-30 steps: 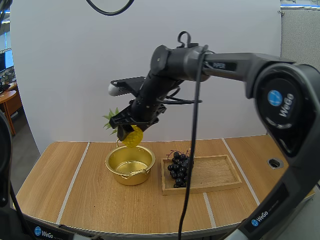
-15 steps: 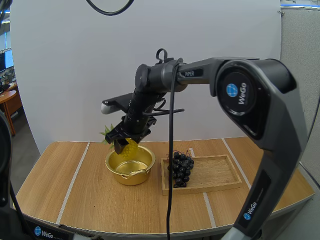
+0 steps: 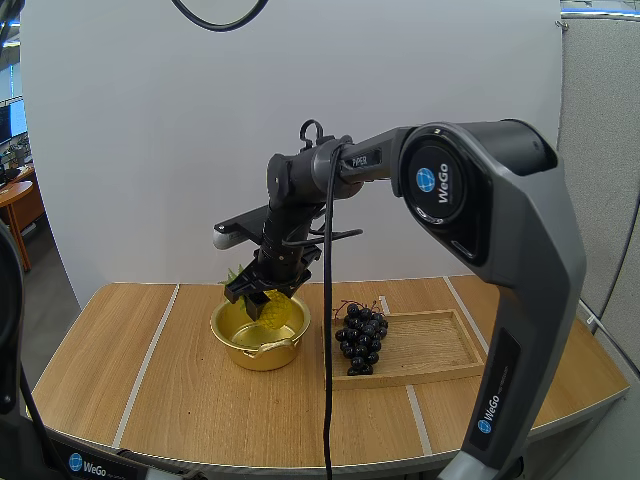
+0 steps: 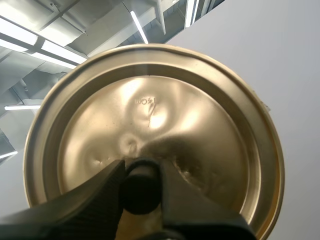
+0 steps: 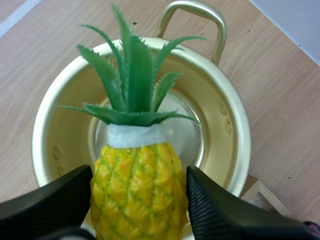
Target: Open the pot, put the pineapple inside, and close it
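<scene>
left hand (image 4: 141, 181) clamped on lid (image 4: 150, 110) knob, lid aloft, right hand (image 3: 263, 291) pinching pineapple (image 3: 281, 311) low in open pot (image 3: 250, 358), leaves above rim, pot left-of-centre on bench (image 3: 150, 380), tray (image 3: 430, 350) with grapes (image 3: 358, 335) just beside its right edge

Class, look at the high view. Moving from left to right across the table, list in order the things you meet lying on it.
pot → bunch of grapes → wooden tray, with the grapes lying at its left end.
</scene>
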Robot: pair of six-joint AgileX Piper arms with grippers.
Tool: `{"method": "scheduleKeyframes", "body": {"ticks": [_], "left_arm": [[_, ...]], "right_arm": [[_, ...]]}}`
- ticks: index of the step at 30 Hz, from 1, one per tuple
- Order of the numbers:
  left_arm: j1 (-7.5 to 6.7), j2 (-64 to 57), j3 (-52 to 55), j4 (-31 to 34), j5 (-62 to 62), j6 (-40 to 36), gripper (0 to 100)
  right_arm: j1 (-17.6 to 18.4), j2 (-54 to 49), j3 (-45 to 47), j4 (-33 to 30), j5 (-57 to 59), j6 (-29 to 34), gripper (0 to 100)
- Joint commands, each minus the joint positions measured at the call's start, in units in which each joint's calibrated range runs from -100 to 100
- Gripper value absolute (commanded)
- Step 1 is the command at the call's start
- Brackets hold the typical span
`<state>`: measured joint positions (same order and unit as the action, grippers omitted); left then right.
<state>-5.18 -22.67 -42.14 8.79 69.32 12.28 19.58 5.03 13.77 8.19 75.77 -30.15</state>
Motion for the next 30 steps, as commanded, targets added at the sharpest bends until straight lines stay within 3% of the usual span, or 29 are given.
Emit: {"method": "scheduleKeyframes", "body": {"ticks": [1, 22, 27, 30], "left_arm": [[-0.11, -0.29, -0.48, 0.26, -1.79, -0.59, 0], [-0.11, -0.29, -0.48, 0.26, -1.79, -0.59, 0], [-0.11, -0.29, -0.48, 0.26, -1.79, -0.59, 0], [-0.11, -0.29, -0.48, 0.26, -1.79, -0.59, 0]], "right_arm": [[-0.24, 0.95, -0.38, -0.01, -2.03, 0.03, 0], [-0.24, 7.66, -0.38, -0.06, -2.53, 0.03, 0], [-0.24, 7.66, -0.38, 3.52, -1.5, -1.43, 1], [-0.24, 7.66, -0.38, 4.27, -0.52, -2.14, 36]]}}
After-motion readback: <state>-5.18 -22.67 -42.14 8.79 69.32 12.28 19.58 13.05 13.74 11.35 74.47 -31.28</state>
